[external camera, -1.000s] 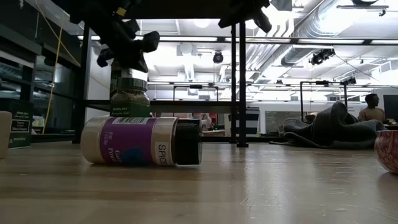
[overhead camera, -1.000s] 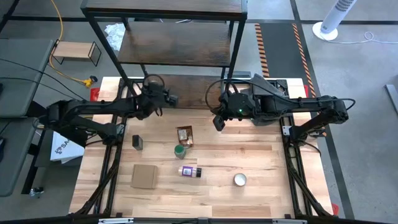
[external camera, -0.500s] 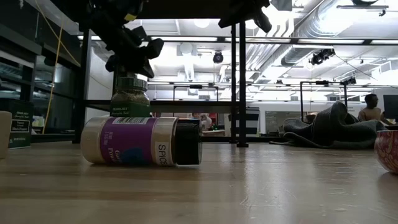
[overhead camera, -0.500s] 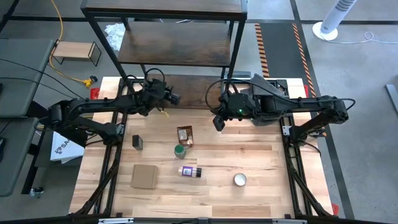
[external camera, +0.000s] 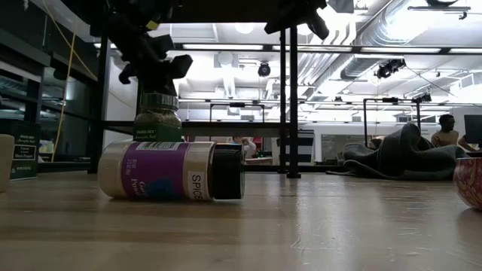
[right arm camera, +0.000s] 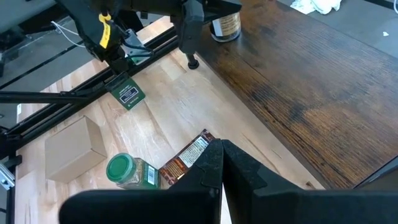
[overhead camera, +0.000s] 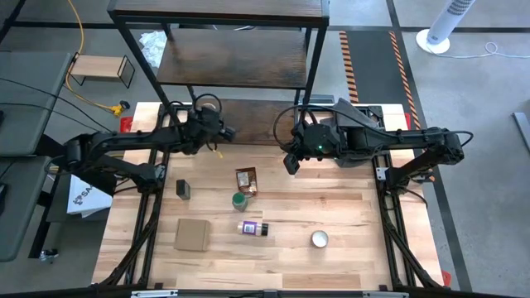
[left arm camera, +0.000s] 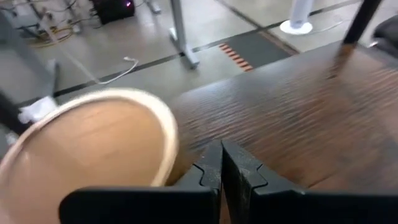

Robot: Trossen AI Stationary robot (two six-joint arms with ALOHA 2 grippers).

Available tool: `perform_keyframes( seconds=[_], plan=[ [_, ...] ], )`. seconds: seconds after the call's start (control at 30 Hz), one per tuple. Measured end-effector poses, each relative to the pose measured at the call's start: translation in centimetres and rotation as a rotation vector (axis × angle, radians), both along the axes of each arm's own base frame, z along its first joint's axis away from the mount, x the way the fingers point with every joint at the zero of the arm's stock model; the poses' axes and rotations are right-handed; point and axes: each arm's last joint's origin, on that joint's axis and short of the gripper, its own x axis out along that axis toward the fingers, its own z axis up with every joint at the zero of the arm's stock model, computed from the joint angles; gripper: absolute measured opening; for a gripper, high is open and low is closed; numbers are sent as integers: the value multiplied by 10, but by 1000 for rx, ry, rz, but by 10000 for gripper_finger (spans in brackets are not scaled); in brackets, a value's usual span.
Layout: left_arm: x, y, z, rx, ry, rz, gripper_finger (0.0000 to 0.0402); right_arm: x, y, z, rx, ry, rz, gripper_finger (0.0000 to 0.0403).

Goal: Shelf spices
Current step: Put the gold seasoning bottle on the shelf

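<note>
The shelf stands at the tabletop's far edge. On its lowest board sits the tan-lidded jar, with the left tool just beside it, fingers pressed together and holding nothing. The right tool hangs in front of the shelf, above the tabletop, fingers also pressed together and empty. In front of the shelf lie the pouch, the green-lidded jar, the tin and, on its side, the purple-labelled jar.
</note>
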Motion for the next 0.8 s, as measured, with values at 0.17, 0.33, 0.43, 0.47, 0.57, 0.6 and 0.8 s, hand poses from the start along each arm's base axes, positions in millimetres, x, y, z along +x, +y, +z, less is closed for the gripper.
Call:
perform_keyframes(
  seconds=[0.17, 0.33, 0.43, 0.47, 0.57, 0.6, 0.8],
  plan=[
    [-11, -2, 0, -13, 26, 72, 0, 0, 0, 0, 1, 0, 0, 0],
    [-17, -5, 7, -22, -25, 95, 0, 0, 0, 0, 1, 0, 0, 0],
    [-14, -9, 16, -45, -163, 62, 0, 0, 0, 0, 0, 0, 0, 0],
    [-11, -10, 19, -43, -211, 51, 0, 0, 0, 0, 1, 0, 0, 0],
    [-3, -10, 31, 19, -356, 35, 0, 0, 0, 0, 1, 0, 0, 0],
    [0, -8, 35, 46, -395, 41, 0, 0, 0, 0, 1, -1, -1, 0],
    [9, 7, 31, 95, -442, 145, 0, 0, 0, 0, 21, -8, -15, 0]
  ],
)
